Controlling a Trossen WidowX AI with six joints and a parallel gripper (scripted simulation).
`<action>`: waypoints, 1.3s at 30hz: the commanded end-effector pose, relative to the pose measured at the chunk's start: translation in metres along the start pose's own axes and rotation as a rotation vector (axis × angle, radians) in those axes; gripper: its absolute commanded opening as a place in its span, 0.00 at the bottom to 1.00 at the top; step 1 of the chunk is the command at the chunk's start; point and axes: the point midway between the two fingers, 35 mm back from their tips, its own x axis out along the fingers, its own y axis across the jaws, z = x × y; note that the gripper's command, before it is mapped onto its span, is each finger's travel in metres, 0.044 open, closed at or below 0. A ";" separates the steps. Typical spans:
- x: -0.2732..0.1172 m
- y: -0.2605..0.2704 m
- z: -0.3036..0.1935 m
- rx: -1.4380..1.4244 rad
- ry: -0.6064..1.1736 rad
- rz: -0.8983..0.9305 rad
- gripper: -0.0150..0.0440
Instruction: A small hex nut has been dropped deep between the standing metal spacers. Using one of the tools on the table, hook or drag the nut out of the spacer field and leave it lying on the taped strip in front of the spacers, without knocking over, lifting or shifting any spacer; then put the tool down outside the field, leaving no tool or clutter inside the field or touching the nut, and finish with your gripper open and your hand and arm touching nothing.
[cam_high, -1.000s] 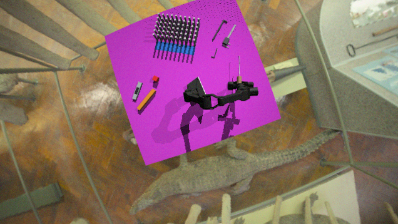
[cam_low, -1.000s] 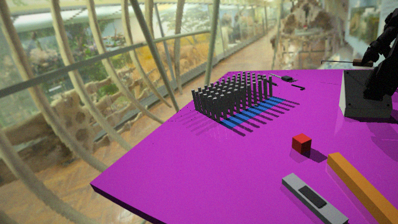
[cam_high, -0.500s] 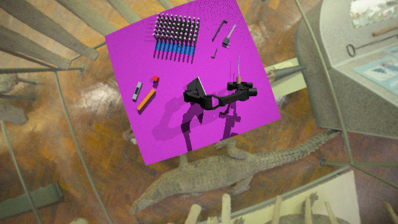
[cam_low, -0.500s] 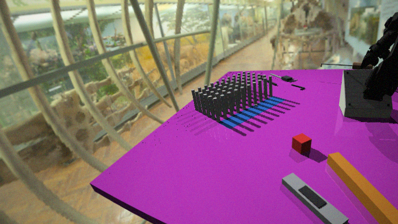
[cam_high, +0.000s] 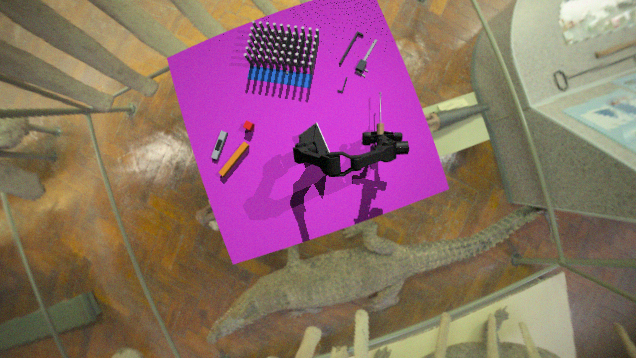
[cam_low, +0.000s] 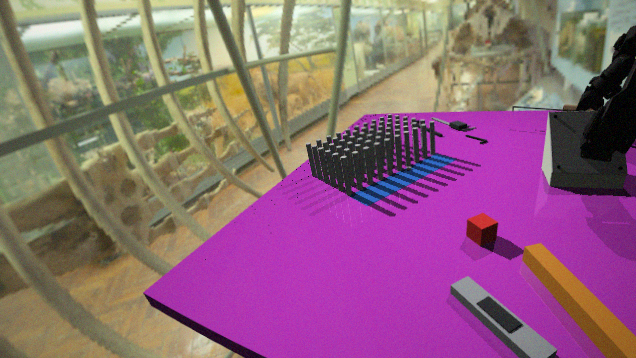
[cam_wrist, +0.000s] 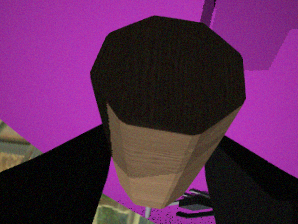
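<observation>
My gripper (cam_high: 381, 135) (cam_wrist: 158, 136) is shut on the wooden handle (cam_high: 380, 128) (cam_wrist: 160, 162) of a long tool and holds it above the table on the right. The tool's thin metal shaft (cam_high: 380, 106) (cam_low: 537, 108) points toward the back in the top view; its tip is too small to judge. The standing spacers (cam_high: 284, 47) (cam_low: 372, 155) are upright in a dense block at the back left, away from the gripper. The blue taped strip (cam_high: 293, 79) (cam_low: 392, 186) lies along their front. I cannot make out the nut; the spacers may hide it.
A black hooked rod (cam_high: 350, 51), a grey tool with a dark body (cam_high: 361, 66) (cam_low: 459, 125) and a small hooked key (cam_high: 344, 85) (cam_low: 477, 139) lie right of the spacers. A red cube (cam_high: 248, 126) (cam_low: 481, 229), orange bar (cam_high: 234, 159) (cam_low: 575, 295) and grey bar (cam_high: 219, 145) (cam_low: 467, 290) lie front left.
</observation>
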 end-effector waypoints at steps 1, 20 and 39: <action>0.004 -0.001 0.003 -0.002 0.001 0.000 0.25; 0.021 -0.007 0.015 -0.001 0.000 -0.001 0.25; 0.039 -0.015 0.026 -0.001 0.000 -0.002 0.25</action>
